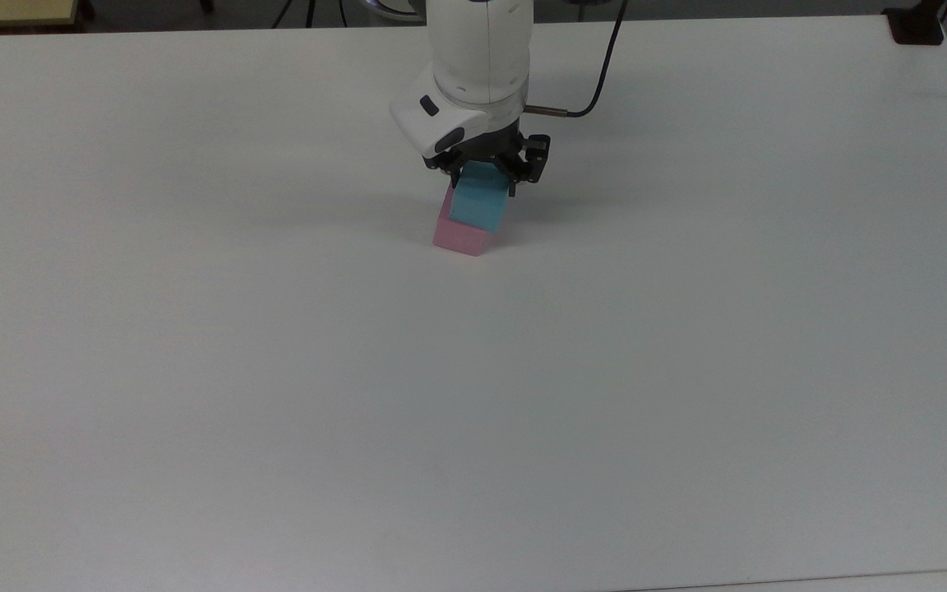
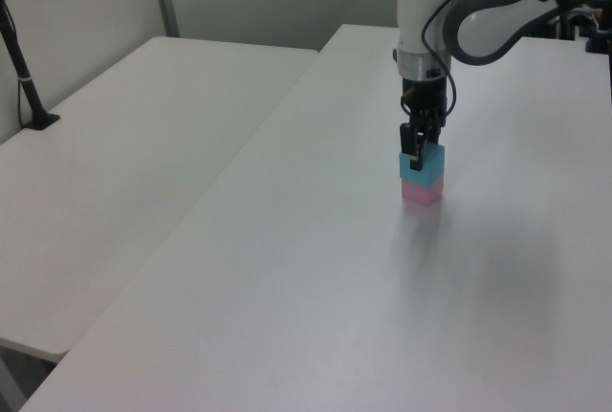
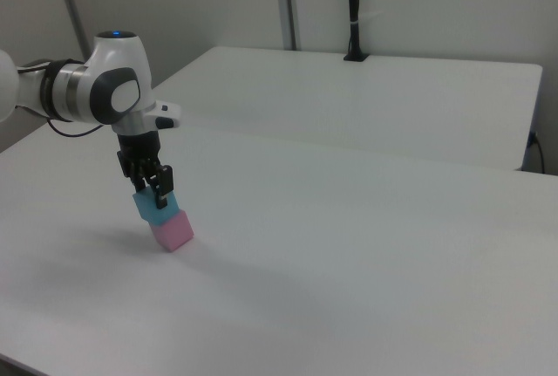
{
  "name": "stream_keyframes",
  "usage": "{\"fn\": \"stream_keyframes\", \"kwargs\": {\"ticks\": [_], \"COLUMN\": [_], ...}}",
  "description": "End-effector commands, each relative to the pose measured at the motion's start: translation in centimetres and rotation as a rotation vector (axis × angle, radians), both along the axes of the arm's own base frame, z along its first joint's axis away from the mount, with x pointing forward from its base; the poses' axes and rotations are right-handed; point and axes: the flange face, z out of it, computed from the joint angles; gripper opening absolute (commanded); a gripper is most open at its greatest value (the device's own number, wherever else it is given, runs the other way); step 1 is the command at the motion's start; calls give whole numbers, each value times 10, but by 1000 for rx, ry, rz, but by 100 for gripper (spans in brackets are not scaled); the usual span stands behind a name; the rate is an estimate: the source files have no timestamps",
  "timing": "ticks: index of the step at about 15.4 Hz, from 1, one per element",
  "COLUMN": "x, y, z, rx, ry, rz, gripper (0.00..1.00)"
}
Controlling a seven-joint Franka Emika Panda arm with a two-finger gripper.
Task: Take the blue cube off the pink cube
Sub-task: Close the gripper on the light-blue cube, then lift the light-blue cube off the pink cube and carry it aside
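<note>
- Bench [image 1: 276,395]: white top, bare across the near half in the top view; the working items sit past the centre, toward 12 o'clock.
- Pink cube [image 1: 459,234]: resting on the bench, lowest item of the stack. In the left view [image 2: 421,192] and the right view [image 3: 175,232] it sits flat on the surface.
- Blue cube [image 1: 478,205]: on top of the pink cube and touching it. In the top view it sits offset toward 1 o'clock, so that a strip of the pink cube's side shows at 9 o'clock of it. In the right view [image 3: 153,211] it appears shifted toward 10 o'clock on the pink cube. In the left view [image 2: 423,162] the two look nearly flush.
- Gripper [image 1: 487,177]: lowered over the blue cube, pointing straight down. The fingers [image 1: 513,182] stand either side of the cube's upper part, spread about as wide as the cube. Whether they press on its faces, I cannot tell.
- Gripper, left view [image 2: 417,152]: one dark finger overlaps the blue cube's near face.
- Arm [image 1: 480,57]: white, rising from the gripper toward 12 o'clock in the top view, with a black cable [image 1: 597,90] looping off at 2 o'clock.
- Second white table [image 2: 124,144]: beyond the bench at 9 o'clock in the left view.
</note>
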Motion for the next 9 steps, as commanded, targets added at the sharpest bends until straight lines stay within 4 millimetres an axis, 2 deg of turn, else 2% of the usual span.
{"fn": "stream_keyframes", "kwargs": {"ticks": [1,5,7,9], "x": [6,17,28,51], "y": [-1,-26,-39,-62], "z": [17,41,31,21], "rx": [-1,2,-1,-26], "ry": [-26,-24,-18,-21], "rz": [-10,51,103,135], "gripper": [47,47,50,50]}}
